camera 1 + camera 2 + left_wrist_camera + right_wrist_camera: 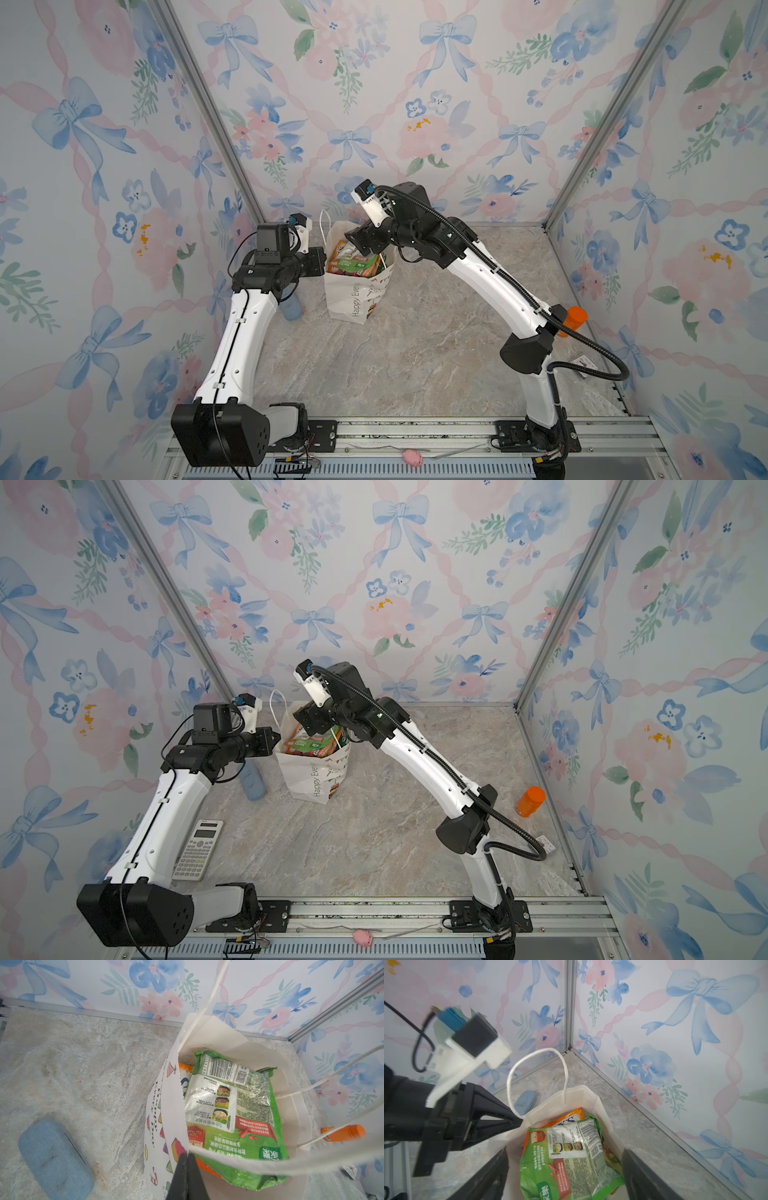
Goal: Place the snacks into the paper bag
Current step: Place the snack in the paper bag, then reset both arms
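The white paper bag [345, 299] [297, 777] stands upright at the back of the table, left of centre. My left gripper [186, 1155] [322, 259] is shut on the bag's rim at its left side, next to a cord handle. Snacks lie inside the bag. A green packet [234, 1109] [571, 1157] lies on top with its printed back up, and an orange one [569, 1118] sits under it. My right gripper [564, 1155] [359, 243] hovers over the bag's mouth. It is open, with its fingers wide on either side of the green packet and not touching it.
A blue fabric case [253, 781] [54, 1159] lies left of the bag, under my left arm. A white calculator [198, 850] sits at the front left. An orange-capped bottle [531, 801] and a small white card [546, 845] lie by the right wall.
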